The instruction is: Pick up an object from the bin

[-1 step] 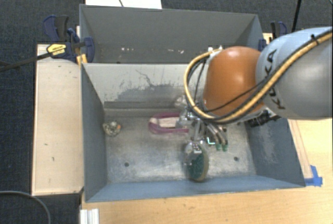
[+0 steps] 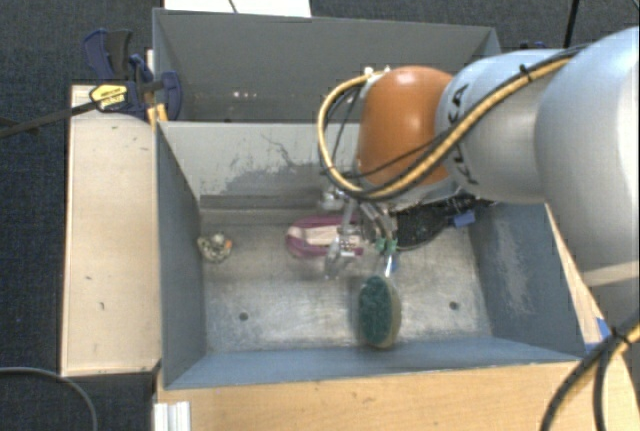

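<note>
Camera view: in the grey metal bin (image 2: 180,219), a pink-and-purple rounded plastic object (image 2: 308,237) lies near the floor's centre, just at 9 o'clock of the gripper (image 2: 345,251), which hangs low beside it; whether the pincer is spread or pressed together cannot be told. A dark green oval scrubbing pad (image 2: 378,311) is propped at 5 o'clock by the near wall; a small crumpled pale thing (image 2: 213,245) sits apart at 9 o'clock. The arm is bent in from 3 o'clock, its orange-covered wrist (image 2: 400,124) turned downward.

Scrub pad (image 2: 378,311) front — trinket (image 2: 214,245) left
</note>
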Available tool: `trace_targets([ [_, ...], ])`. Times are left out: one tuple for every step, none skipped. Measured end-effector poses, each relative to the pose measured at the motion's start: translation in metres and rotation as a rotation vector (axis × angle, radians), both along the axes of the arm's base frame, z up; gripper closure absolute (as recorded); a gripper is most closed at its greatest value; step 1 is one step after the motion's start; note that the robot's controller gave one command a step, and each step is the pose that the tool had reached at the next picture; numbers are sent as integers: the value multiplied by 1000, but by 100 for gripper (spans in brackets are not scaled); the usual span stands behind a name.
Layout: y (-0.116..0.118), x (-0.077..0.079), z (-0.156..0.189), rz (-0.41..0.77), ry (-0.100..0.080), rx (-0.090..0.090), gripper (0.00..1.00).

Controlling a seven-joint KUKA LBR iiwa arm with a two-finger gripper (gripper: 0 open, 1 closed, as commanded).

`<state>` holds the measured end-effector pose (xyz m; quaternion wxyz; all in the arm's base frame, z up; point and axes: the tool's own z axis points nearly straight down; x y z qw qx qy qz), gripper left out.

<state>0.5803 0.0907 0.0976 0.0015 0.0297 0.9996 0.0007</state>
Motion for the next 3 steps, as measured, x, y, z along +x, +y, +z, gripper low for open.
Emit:
trace_targets([
  [0,-1,5,-3,-1,0,100],
  [16,5,-22,-4,-5,-5,100],
  [11,-4,116,267,-5,-1,100],
])
